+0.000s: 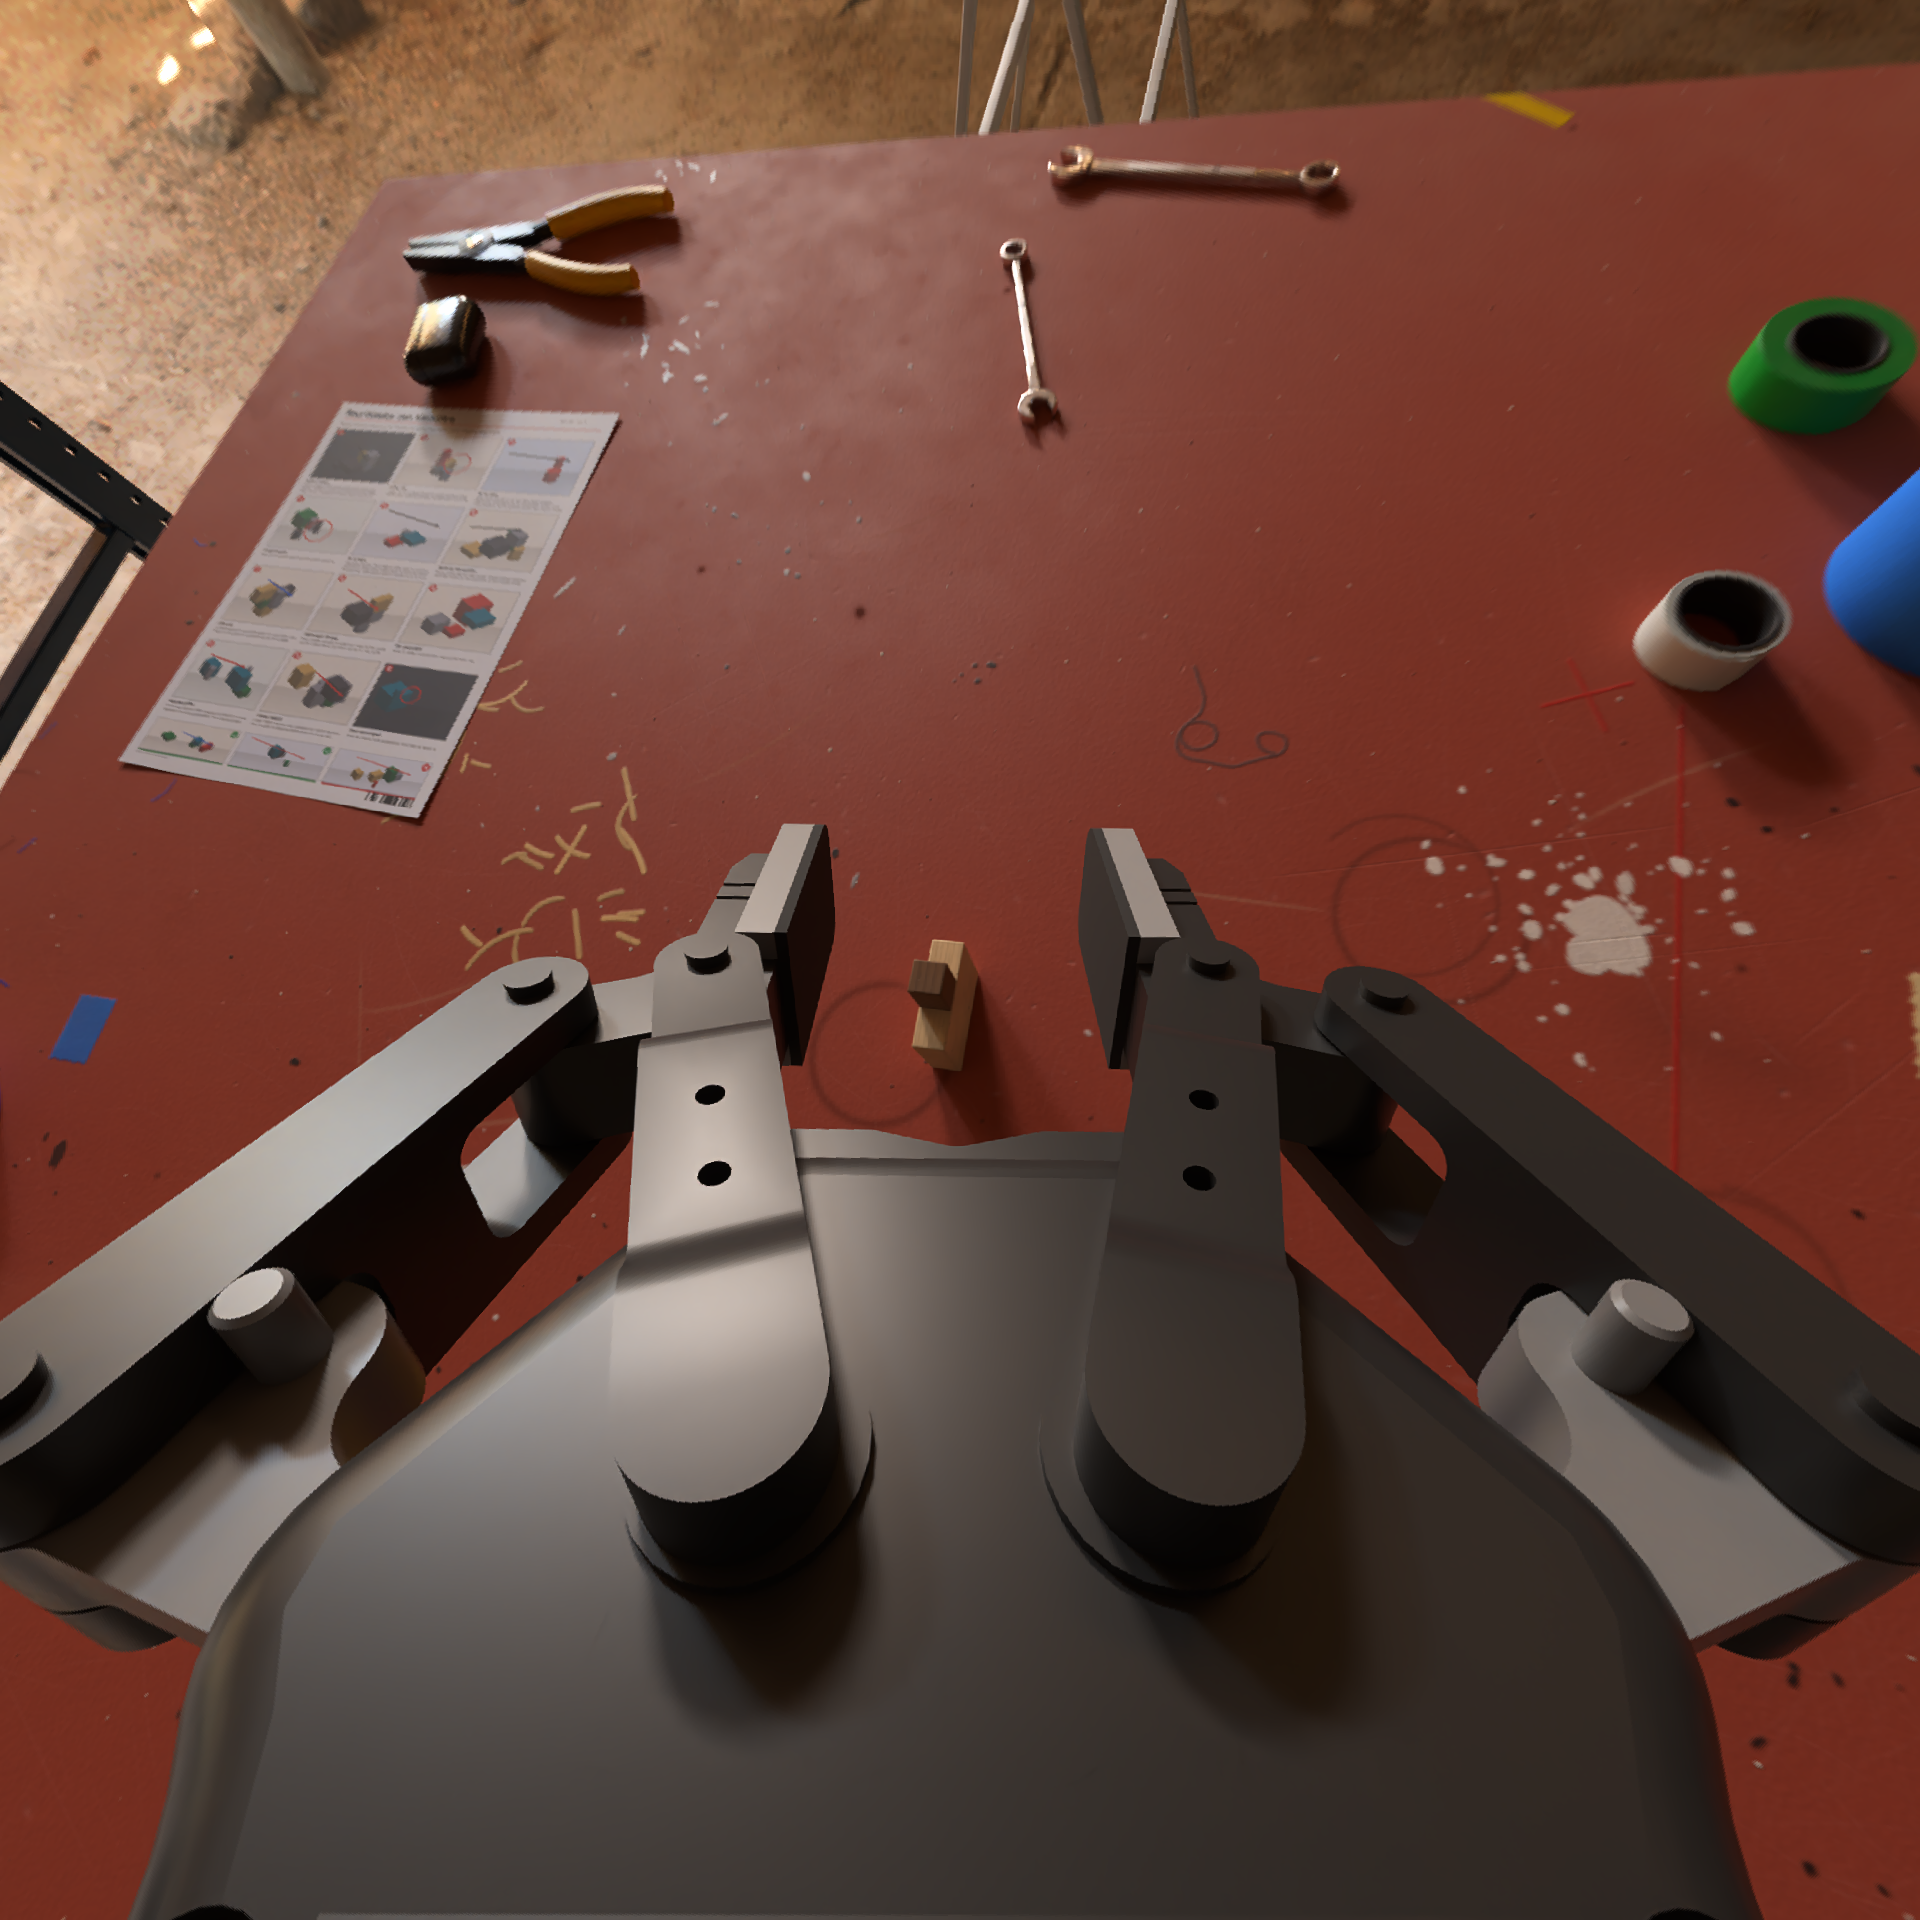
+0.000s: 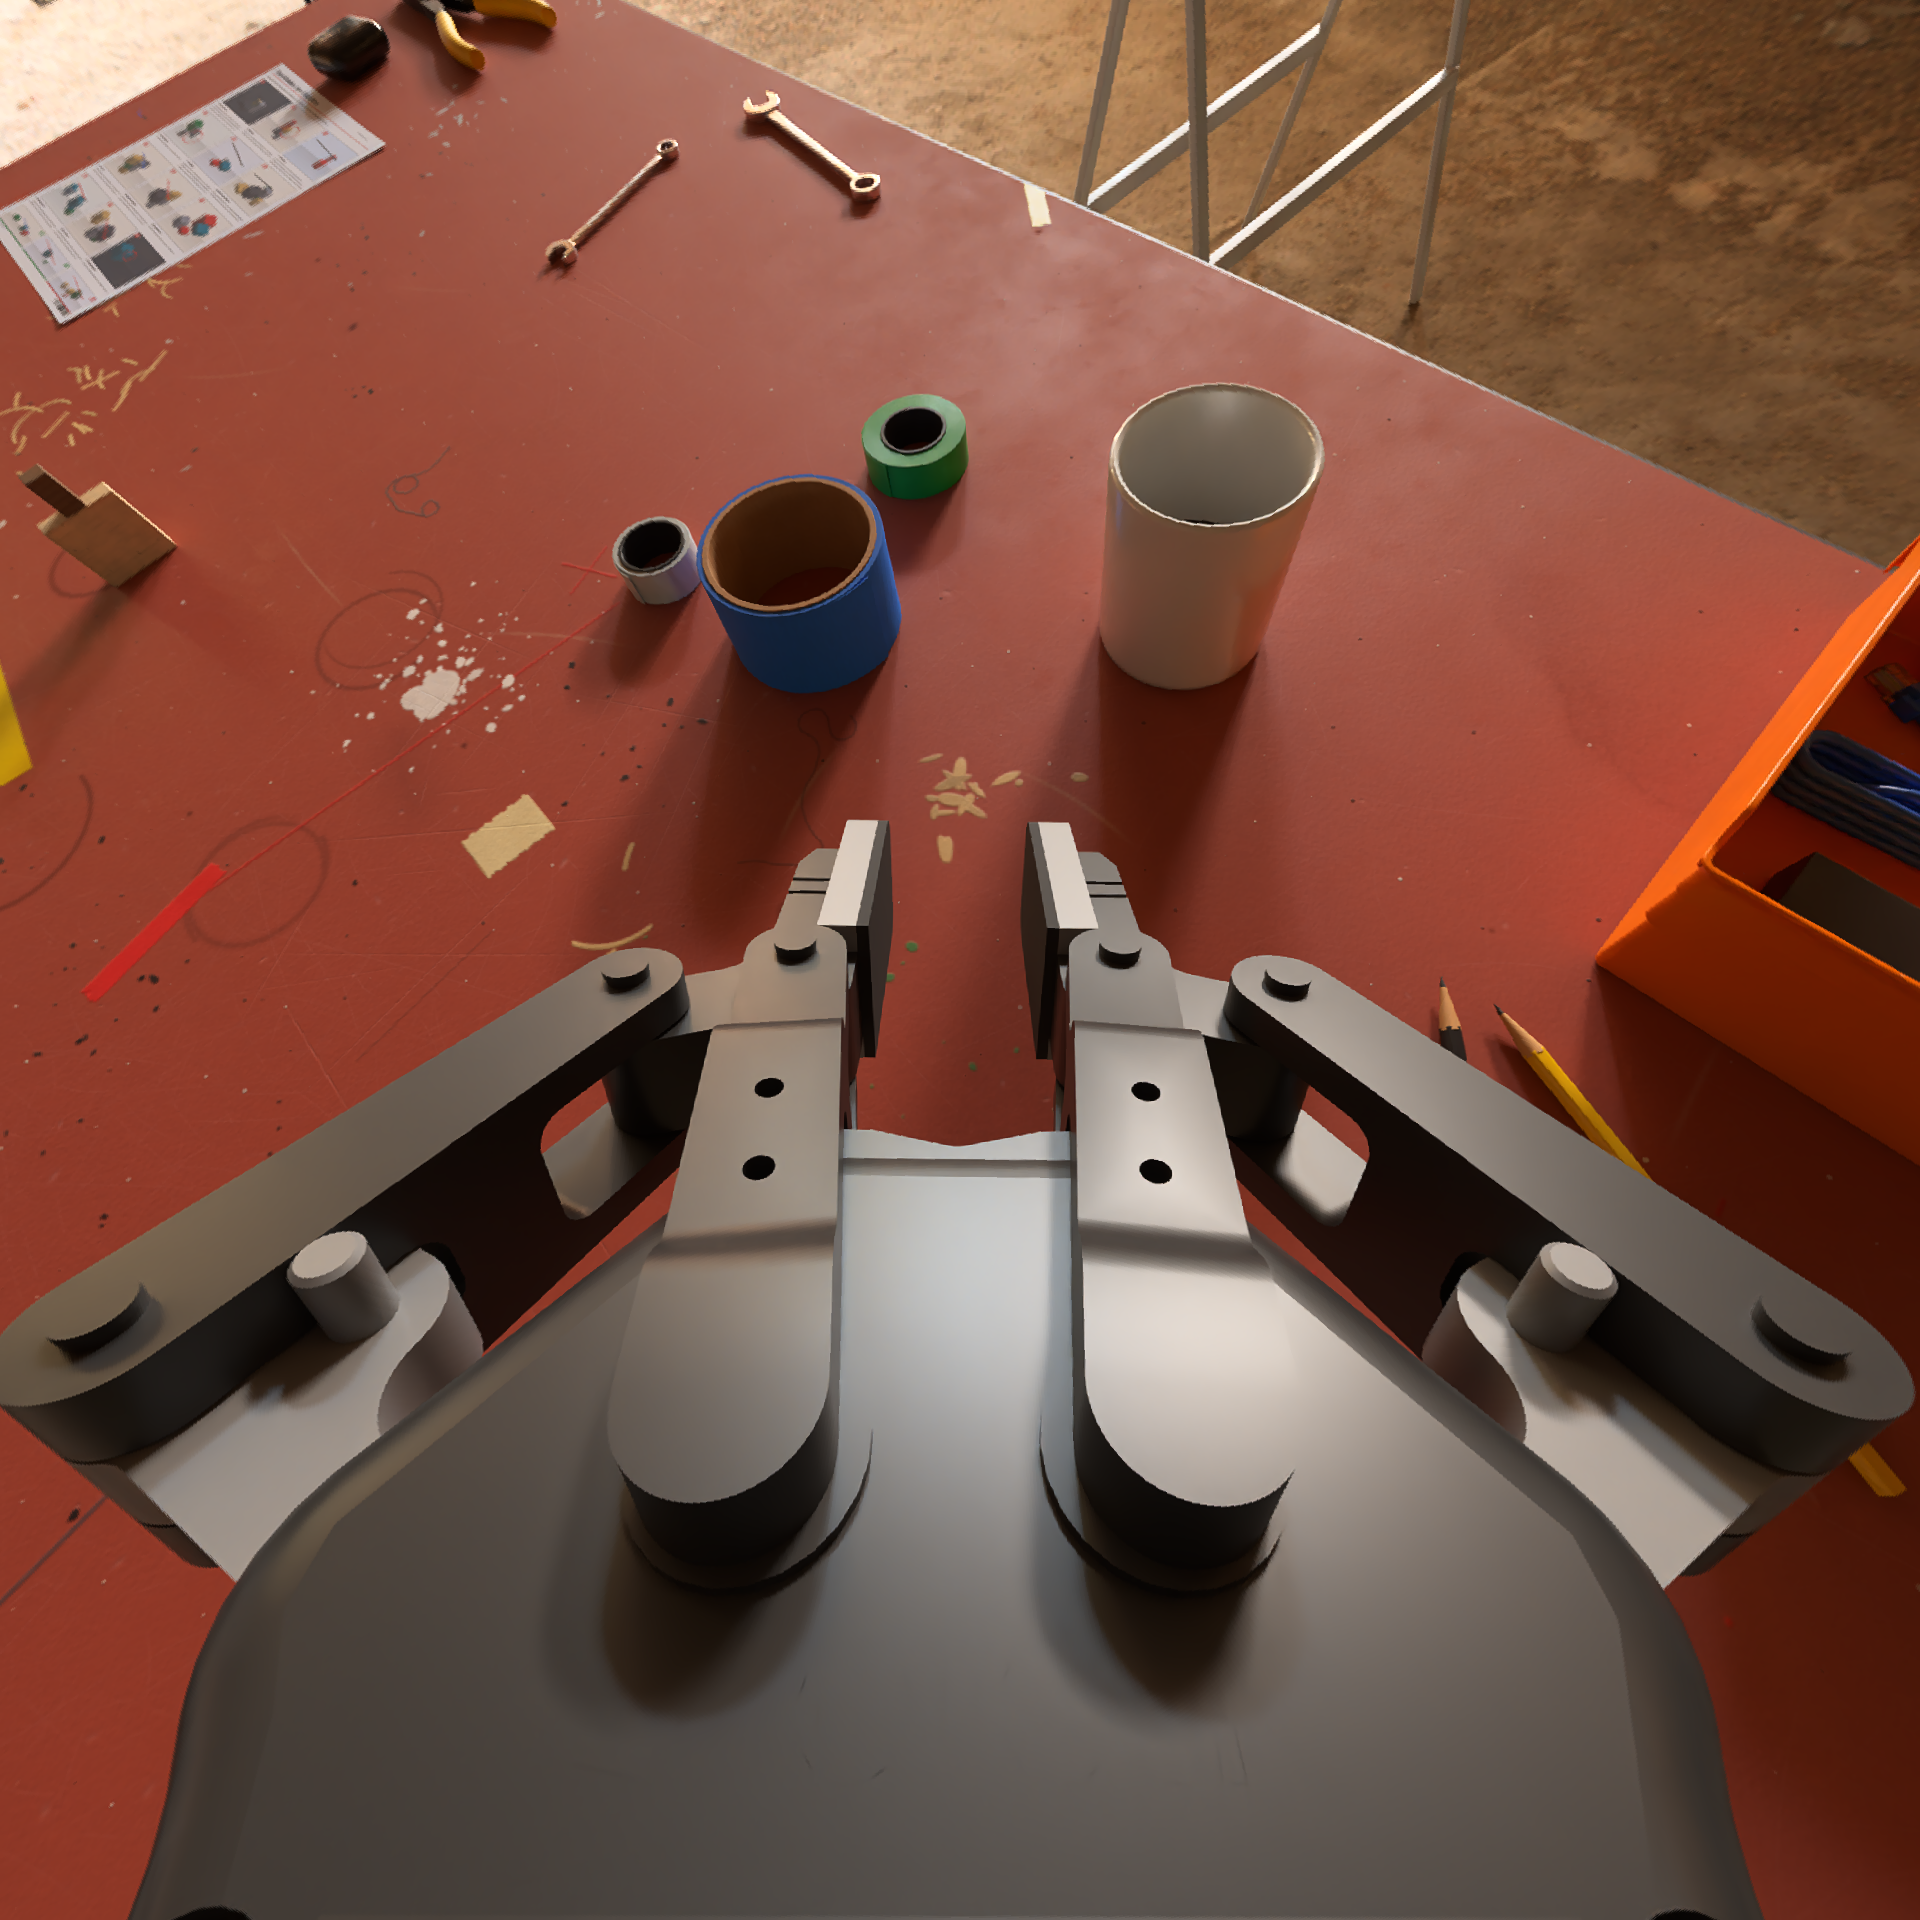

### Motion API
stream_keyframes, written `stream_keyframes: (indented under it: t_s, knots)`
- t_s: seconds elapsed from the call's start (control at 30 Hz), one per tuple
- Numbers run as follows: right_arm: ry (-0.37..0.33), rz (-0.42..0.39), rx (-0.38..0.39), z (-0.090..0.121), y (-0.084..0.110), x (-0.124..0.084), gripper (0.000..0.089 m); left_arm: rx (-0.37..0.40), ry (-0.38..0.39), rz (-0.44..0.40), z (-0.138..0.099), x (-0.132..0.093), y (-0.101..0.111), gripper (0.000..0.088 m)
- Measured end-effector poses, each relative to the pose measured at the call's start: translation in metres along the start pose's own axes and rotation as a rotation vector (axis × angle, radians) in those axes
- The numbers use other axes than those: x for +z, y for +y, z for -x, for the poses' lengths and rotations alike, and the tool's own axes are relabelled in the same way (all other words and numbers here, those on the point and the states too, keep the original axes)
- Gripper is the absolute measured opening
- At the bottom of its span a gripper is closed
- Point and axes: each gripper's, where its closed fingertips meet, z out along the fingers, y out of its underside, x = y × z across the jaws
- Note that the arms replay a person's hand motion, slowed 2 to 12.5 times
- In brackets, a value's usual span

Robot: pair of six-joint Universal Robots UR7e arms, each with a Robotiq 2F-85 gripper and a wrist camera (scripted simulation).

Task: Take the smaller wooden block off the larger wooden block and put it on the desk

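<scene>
My left claw (image 1: pixel 956 940) hangs above the red surface (image 1: pixel 1247 540) with its jaws spread wide and nothing between the pads. Looking down between the fingers I see the larger wooden block (image 1: pixel 951 1023), a pale slab standing on edge on the surface, and the smaller wooden block (image 1: pixel 928 980), darker brown, sits against its upper part, touching it. Neither finger touches the blocks.

Beyond them, to my left, lies a printed instruction sheet (image 1: pixel 374 608), with a small black object (image 1: pixel 445 338) and yellow-handled pliers (image 1: pixel 551 244) past it. Two wrenches lie farther out: a small wrench (image 1: pixel 1027 327) near the middle and a long wrench (image 1: pixel 1195 171) near the far edge. On the right are a green tape roll (image 1: pixel 1818 364) and a white tape roll (image 1: pixel 1709 629).

My right claw (image 2: pixel 956 920) hovers over bare surface, jaws partly apart and empty. Ahead of it stand a blue tape roll (image 2: pixel 805 603) and a white cup (image 2: pixel 1205 551). An orange bin (image 2: pixel 1787 883) sits at the right edge, with two pencils (image 2: pixel 1558 1081) just beside that claw. From this side the blocks show far off to the left.
</scene>
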Motion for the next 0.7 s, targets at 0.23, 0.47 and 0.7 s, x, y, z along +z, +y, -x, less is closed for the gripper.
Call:
stream_keyframes:
  t_s: [0.23, 0.47, 0.7]
  knots:
    - [0.01, 0.022, -0.019, 0.002, 0.001, 0.004, 0.023, 0.007, 0.016, 0.062, 0.012, 0.033, 0.019, 0.0409]
    - [0.014, 0.037, -0.037, 0.004, 0.002, 0.007, 0.0232, 0.013, 0.066, 0.104, 0.013, 0.059, 0.034, 0.0352]
    - [0.015, 0.046, -0.039, 0.004, 0.003, 0.008, 0.0231, 0.01, 0.121, 0.159, 0.011, 0.079, 0.047, 0.034]
